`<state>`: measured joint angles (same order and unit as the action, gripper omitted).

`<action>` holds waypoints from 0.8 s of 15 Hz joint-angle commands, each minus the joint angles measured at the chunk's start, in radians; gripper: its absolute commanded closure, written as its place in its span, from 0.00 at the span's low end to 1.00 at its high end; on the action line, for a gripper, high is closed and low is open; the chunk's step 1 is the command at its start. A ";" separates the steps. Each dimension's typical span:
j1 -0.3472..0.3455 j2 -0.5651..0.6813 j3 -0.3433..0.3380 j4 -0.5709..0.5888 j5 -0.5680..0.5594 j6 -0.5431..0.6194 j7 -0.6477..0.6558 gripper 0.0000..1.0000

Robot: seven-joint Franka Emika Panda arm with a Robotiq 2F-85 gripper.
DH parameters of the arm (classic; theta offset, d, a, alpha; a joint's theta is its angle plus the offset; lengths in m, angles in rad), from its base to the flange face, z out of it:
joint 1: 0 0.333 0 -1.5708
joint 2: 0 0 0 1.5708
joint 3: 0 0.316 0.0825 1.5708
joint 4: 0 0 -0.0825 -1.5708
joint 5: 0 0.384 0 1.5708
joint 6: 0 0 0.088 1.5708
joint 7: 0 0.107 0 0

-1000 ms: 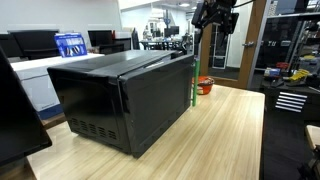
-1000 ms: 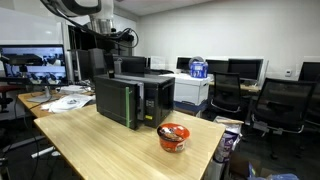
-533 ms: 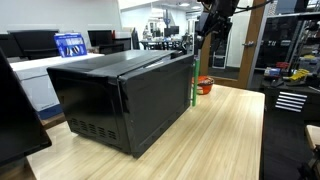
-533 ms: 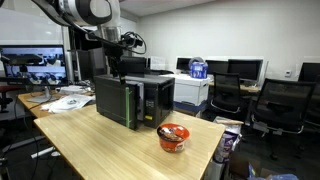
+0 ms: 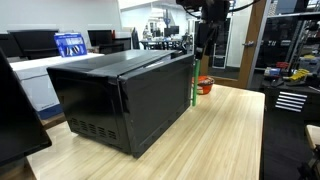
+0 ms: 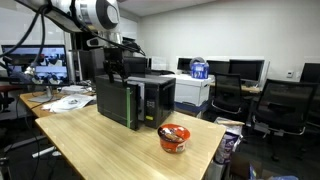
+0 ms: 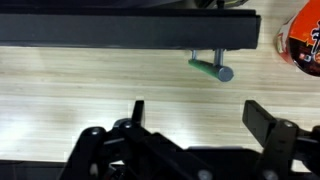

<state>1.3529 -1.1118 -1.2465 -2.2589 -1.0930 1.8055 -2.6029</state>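
My end effector [image 7: 195,112] hangs fully open and empty above the microwave [image 5: 125,90], at its door side. The green handle [image 7: 212,68] is nearest. A red bowl [image 6: 173,136] stands just beside the microwave.

A light wooden desk [image 6: 110,150] carries a black microwave [image 6: 135,100] and a red noodle cup [image 6: 173,136] near the microwave's front, with loose papers [image 6: 62,101] on a separate desk behind it.

Office-type robotics lab: rows of monitors [image 6: 245,68] on desks, black swivel chairs [image 6: 285,100], big screen [image 6: 45,65] at the side, papers [image 6: 65,101] on the long wood surface [image 6: 100,140]. Tool drawers [image 5: 290,100] & cluttered bench [image 5: 290,72] in bkgd.
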 commanded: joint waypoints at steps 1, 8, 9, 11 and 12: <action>0.070 -0.243 0.050 0.016 -0.128 -0.167 0.000 0.00; 0.152 -0.371 0.113 0.052 -0.131 -0.283 0.000 0.00; 0.166 -0.386 0.121 0.057 -0.136 -0.294 0.000 0.00; 0.195 -0.383 0.127 0.056 -0.147 -0.297 0.000 0.00; 0.206 -0.381 0.129 0.056 -0.147 -0.296 0.000 0.00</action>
<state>1.5267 -1.4929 -1.1419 -2.2047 -1.2478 1.5231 -2.6029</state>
